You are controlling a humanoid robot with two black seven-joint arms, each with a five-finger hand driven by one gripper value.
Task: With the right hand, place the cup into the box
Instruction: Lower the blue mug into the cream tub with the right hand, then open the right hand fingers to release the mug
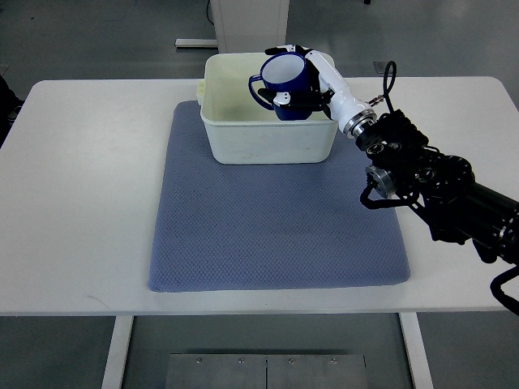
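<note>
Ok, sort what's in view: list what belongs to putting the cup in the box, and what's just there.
Part of the job:
- blue cup, upright, held over the box
- cream box, open-topped
- right hand, fingers closed around the cup

Just there:
- blue mat under the box
- white table
- white stand base behind the table

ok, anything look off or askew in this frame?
Nothing much stands out. The right robot hand holds the blue cup over the white box; the cup is upright, mouth up, with no spill visible. The box sits on the far edge of the blue mat, which lies flat.
</note>
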